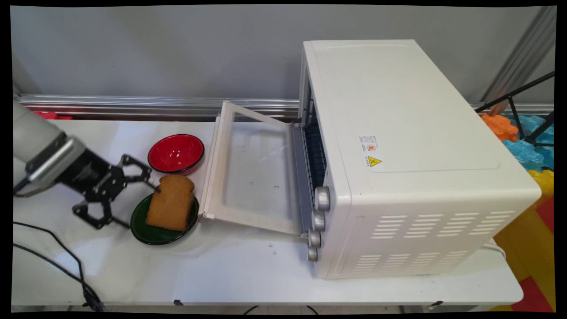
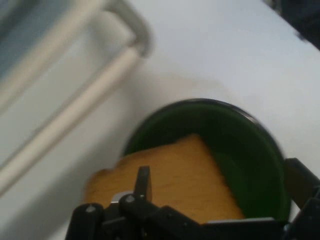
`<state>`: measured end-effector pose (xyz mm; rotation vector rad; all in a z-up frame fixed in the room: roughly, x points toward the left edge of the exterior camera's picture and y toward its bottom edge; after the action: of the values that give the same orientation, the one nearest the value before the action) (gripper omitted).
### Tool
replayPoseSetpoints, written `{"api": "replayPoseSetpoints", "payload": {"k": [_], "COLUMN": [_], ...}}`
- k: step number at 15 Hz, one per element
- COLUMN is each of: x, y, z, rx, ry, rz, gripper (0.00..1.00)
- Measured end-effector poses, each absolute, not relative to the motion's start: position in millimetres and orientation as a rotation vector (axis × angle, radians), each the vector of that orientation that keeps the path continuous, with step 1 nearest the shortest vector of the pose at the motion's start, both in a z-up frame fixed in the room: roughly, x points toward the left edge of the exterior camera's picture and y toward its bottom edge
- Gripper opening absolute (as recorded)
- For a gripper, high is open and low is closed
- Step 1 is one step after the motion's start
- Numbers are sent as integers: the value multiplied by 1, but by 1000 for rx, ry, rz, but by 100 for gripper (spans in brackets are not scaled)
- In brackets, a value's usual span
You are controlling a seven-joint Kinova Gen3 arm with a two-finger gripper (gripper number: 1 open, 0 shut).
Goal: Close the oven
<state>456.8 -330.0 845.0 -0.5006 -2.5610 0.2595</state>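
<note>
A brown slice of toast [image 1: 170, 202] lies tilted across a dark green bowl [image 1: 153, 232] on the white table, just left of the oven's lowered door. My gripper [image 1: 142, 207] comes in low from the left and stands open, one finger at the toast's far edge and the other at the bowl's near left rim. In the hand view the toast [image 2: 180, 175] and green bowl [image 2: 250, 160] fill the lower middle. One fingertip [image 2: 143, 179] shows in front of the toast and the other finger [image 2: 300, 181] outside the bowl's right rim. The gripper [image 2: 221, 181] grips nothing.
A white toaster oven [image 1: 398, 155] fills the table's right half, its glass door [image 1: 252, 173] folded down flat toward the bowls. The door's white handle bar [image 2: 75, 107] shows in the hand view. A red bowl [image 1: 176, 153] stands behind the toast. Black cables [image 1: 66, 261] trail at front left.
</note>
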Motion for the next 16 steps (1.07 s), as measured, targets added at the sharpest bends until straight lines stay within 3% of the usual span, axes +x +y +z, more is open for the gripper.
{"api": "replayPoseSetpoints", "payload": {"k": [7,16], "x": [455,469], "y": [-376,-452], "z": [883,877], "rx": [-126,411], "ry": [-2581,-2549], "rz": [311,161], "gripper": [100,100]}}
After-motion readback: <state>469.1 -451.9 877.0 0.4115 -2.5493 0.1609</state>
